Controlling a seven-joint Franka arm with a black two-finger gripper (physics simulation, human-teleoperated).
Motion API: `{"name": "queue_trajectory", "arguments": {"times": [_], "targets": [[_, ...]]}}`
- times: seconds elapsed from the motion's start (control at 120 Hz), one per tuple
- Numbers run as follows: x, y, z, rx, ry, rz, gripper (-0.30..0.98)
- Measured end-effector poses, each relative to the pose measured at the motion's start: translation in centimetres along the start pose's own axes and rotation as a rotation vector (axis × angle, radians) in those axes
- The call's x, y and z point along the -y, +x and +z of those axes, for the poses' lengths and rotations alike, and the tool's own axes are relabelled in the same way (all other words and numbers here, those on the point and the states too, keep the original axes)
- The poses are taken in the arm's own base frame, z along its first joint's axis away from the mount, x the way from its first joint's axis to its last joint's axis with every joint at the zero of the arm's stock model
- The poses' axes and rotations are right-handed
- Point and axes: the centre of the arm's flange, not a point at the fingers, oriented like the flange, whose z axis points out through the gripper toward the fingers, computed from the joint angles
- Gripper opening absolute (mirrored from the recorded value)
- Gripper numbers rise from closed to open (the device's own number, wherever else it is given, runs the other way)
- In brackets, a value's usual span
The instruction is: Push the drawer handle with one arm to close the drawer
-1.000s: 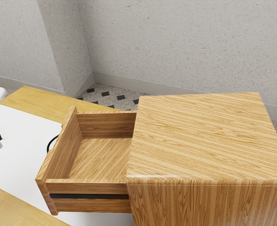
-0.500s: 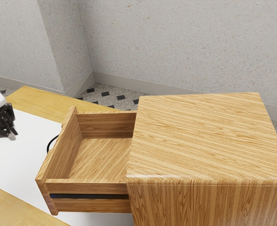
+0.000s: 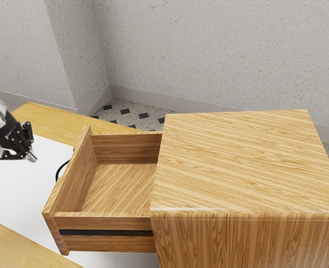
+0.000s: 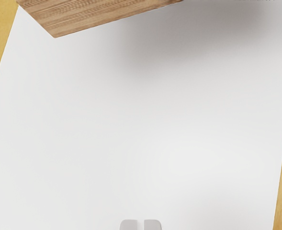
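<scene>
From where I'm standing, the yellow wooden table (image 3: 49,118) is the broadest thing in play, with a white sheet (image 3: 19,195) laid over its middle, and on that sits the bulky wood-grained cabinet (image 3: 245,162), over at the exterior view's right. Out of it juts the drawer (image 3: 108,242), well open, its hollow facing up and its front panel (image 3: 75,178) turned to the arm's side. The gripper (image 3: 32,158) hangs over the sheet, just short of that panel and apart from it, its fingers drawn together but for a thin slit, with nothing held between them. What matters most is the black handle (image 3: 58,168), the smallest piece of all: a thin bow on the panel's outer face, toward the exterior view's right from the fingertips and a bit nearer the camera. Its long axis looks to run along the panel, so across the line of the push, and the one arm here is on the proper side for it. I'd reckon the hand wants to line up with the middle of the bow, then drive straight toward the cabinet. I can't make out anything standing between them; the likelier bother is catching the panel's end or top edge, or slipping off that slim bow and pushing crooked.
</scene>
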Motion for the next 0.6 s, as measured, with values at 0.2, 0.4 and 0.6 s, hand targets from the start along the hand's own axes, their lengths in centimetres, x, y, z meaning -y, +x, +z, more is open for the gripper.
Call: {"name": "queue_trajectory", "arguments": {"times": [0.2, 0.4, 0.6], "targets": [[-0.8, 2.3, 1.3, -0.059, -0.003, 0.11, -0.1], [-2.5, 4.6, 1.0, -0.091, 0.013, 0.161, -0.1], [-3.6, 5.2, 0.7, -0.13, 0.025, 0.178, -0.1]]}}
